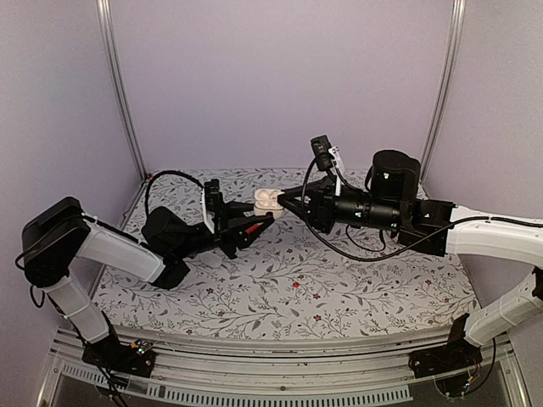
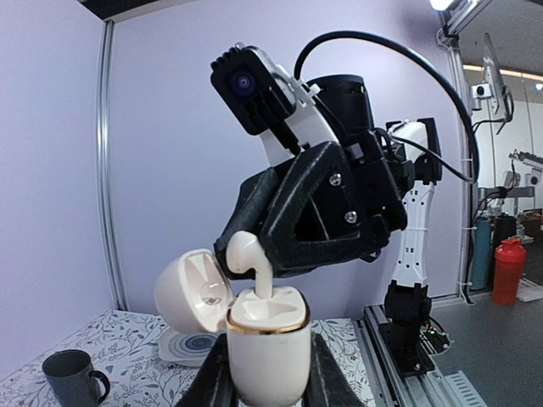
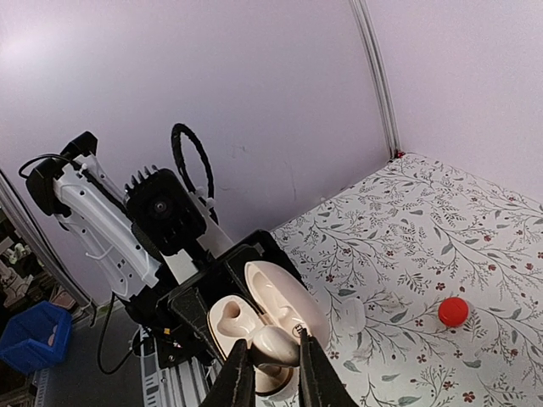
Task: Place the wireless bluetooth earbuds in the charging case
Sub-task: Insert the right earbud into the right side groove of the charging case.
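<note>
Above mid-table (image 1: 299,284), your left gripper (image 2: 267,386) is clamped on the case (image 1: 268,200), upright with its lid open. Your right gripper (image 3: 270,356) pinches an earbud (image 2: 249,253), stem down at the case's top.

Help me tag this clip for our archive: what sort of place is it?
Probably a robotics test cell: a left arm and a right arm bolted to a table with a floral cover, and plain lilac panels on metal posts.
</note>
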Controlling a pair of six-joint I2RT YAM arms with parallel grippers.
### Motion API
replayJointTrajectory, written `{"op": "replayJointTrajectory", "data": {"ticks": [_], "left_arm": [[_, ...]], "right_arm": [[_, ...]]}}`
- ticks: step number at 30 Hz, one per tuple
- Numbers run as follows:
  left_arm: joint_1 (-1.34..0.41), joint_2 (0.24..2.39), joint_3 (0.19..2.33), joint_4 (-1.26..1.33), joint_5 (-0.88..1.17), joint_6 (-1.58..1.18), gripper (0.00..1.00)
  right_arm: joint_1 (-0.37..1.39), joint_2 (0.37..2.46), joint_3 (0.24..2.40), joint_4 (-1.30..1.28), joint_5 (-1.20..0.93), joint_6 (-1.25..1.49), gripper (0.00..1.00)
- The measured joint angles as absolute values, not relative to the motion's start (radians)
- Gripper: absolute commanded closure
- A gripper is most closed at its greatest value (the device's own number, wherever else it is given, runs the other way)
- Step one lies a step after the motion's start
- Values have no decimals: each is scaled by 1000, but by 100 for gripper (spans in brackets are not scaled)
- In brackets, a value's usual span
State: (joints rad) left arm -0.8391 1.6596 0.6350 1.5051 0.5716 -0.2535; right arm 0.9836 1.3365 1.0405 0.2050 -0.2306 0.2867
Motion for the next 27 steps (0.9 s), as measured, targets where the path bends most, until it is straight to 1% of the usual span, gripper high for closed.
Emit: {"op": "replayJointTrajectory", "data": {"ticks": [12,14,18,27], "left_arm": [[-892,1639,635,1503,403,-62,100],[-899,1638,635,1503,377,-31,100],[-910,1638,635,1504,342,12,100],[-913,1638,635,1504,323,34,100]], "right_arm": [[997,1346,1058,219,-162,282,82],[997,1349,1062,219,-155,280,77],[997,1351,1068,216,-148,277,73],[997,1353,1074,205,-147,276,70]]}}
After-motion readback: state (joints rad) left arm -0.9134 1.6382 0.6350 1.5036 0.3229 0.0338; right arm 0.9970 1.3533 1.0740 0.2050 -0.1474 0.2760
